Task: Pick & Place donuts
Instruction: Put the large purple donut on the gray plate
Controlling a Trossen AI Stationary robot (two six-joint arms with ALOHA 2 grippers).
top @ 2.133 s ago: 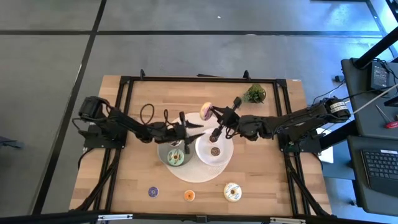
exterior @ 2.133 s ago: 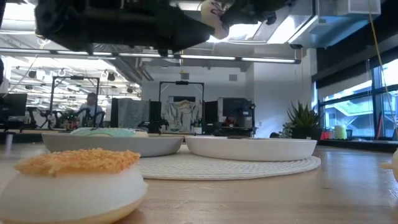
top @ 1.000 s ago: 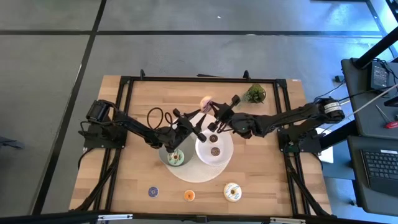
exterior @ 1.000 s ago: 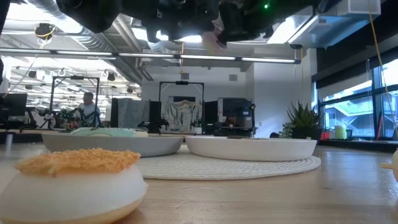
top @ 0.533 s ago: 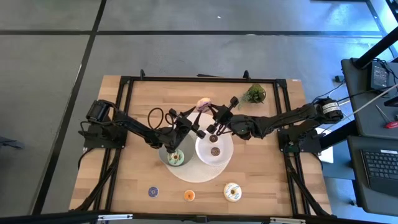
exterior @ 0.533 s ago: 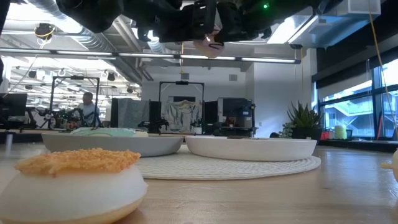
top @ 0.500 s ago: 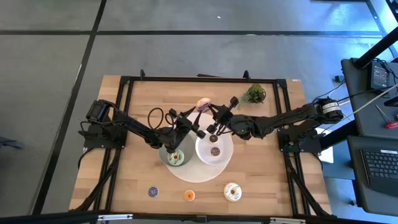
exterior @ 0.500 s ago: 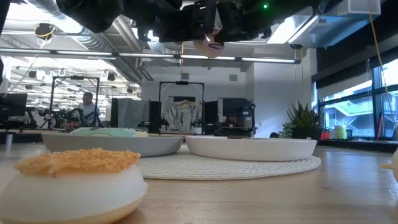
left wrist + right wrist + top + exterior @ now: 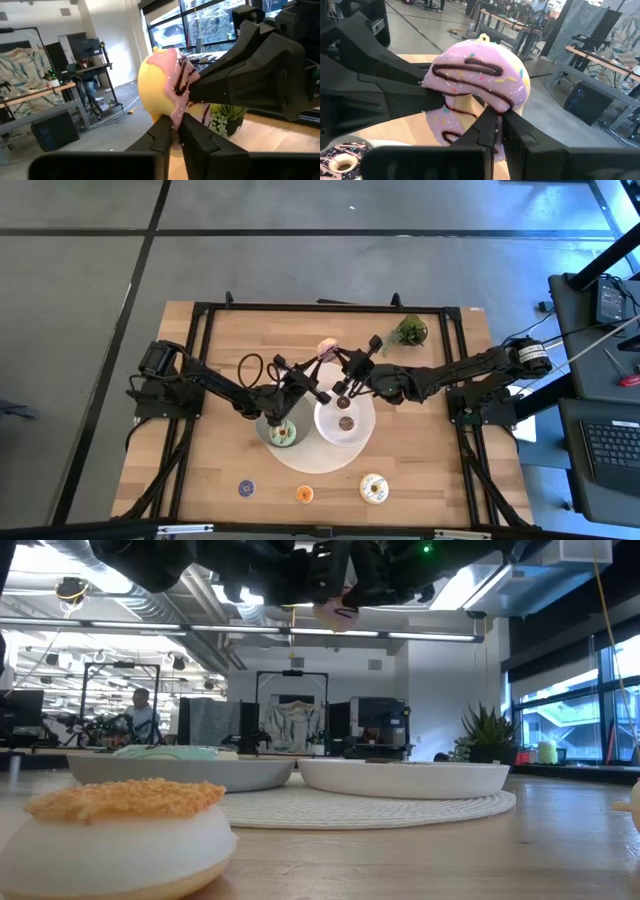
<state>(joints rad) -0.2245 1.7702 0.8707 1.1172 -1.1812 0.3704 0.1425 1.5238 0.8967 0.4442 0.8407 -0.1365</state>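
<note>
Both grippers meet at the pink-iced donut (image 9: 326, 346), which is held in the air above the far side of the two plates. My left gripper (image 9: 317, 363) reaches it from the left, and my right gripper (image 9: 338, 358) from the right. Both are shut on it. A green donut (image 9: 283, 432) lies on the grey plate (image 9: 266, 423). A chocolate one (image 9: 345, 422) lies on the white plate (image 9: 362, 430). The purple mini (image 9: 246, 488), orange mini (image 9: 305, 494) and cream donut (image 9: 373, 488) rest flat on the table near its near edge. My left gripper pinches the pink donut's rim (image 9: 175, 116) between its two fingers, coming from the table's left. The donut is lifted clear and stands on edge. My right gripper pinches the donut's rim on the opposite side (image 9: 490, 106) between its two fingers, coming from the table's right. The icing face (image 9: 480, 75) shows above the fingers.
Both plates sit on a round woven mat (image 9: 310, 460) at mid-table. A small green plant (image 9: 409, 331) stands near the far right corner. A black frame (image 9: 200, 315) rims the table. Bare wood lies to the left and right of the mat.
The right gripper has carried the raised pink donut slightly toward the table's left. The left gripper has closed in on it from the left, so both sets of fingers now meet at the donut. The other donuts have stayed put.
</note>
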